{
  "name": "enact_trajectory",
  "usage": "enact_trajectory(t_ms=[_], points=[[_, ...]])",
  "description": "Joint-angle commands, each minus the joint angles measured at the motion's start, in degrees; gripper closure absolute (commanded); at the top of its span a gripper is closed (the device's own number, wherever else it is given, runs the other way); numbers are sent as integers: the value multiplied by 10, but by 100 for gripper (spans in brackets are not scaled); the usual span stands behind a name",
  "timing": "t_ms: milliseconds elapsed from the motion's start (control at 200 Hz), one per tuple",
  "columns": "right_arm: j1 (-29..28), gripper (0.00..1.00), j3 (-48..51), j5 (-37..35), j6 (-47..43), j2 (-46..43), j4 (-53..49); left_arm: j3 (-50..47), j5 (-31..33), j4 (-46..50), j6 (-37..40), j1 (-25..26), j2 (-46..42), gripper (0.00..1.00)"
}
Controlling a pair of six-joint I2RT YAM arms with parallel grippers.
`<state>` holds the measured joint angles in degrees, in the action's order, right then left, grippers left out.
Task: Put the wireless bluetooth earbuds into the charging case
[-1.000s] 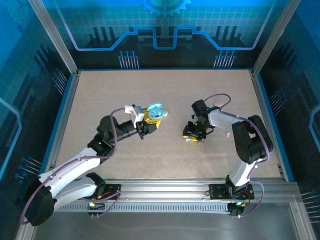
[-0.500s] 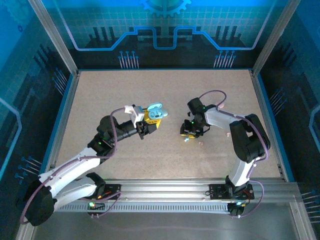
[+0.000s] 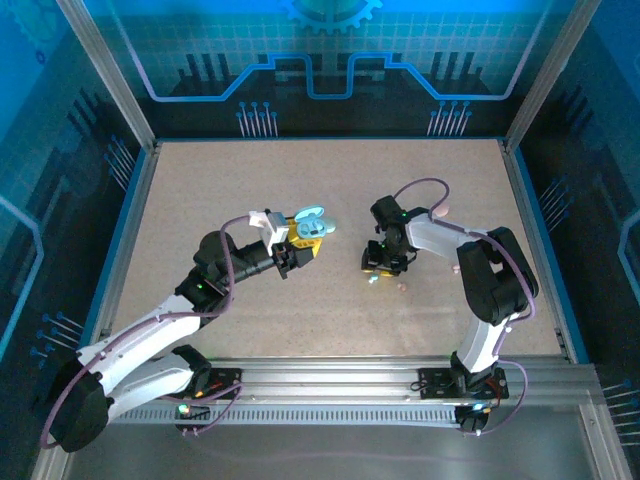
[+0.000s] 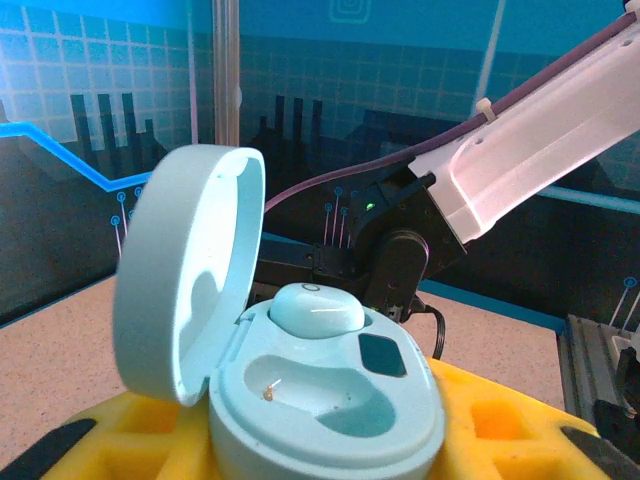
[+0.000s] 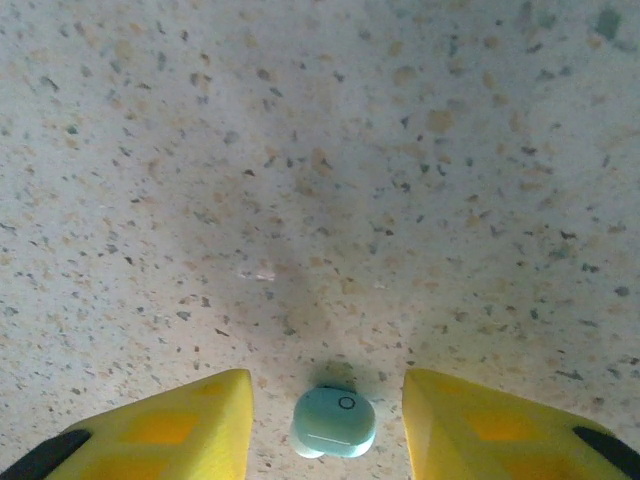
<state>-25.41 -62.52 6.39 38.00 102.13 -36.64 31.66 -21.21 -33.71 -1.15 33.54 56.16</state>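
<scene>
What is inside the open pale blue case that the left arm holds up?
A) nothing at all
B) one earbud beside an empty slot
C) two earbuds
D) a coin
B: in the left wrist view the case holds one earbud, and the slot beside it is empty.

readable text: none | numbers, brands: none | marks: small ring on earbud (image 5: 335,423) between right hand (image 5: 328,440) fingers; gear emblem (image 3: 330,27) on back wall (image 3: 200,50)
</scene>
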Motion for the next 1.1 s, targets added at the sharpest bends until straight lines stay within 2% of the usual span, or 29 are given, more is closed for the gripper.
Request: enact_trajectory(t_ms=[0,610,911,1096], points=[[-14,57,11,1,13,-8,-9,1,8,-12,5,3,-10,66],[-44,61,-57,21,-42,42,-26,2,9,-8,5,3,-12,66],[-58,60,-86,-48,-52,38,-80,0,11,-7,7,3,-15,65],[-69,62,-107,-67,-65,62,-109,0,8,-10,5,3,-12,66]])
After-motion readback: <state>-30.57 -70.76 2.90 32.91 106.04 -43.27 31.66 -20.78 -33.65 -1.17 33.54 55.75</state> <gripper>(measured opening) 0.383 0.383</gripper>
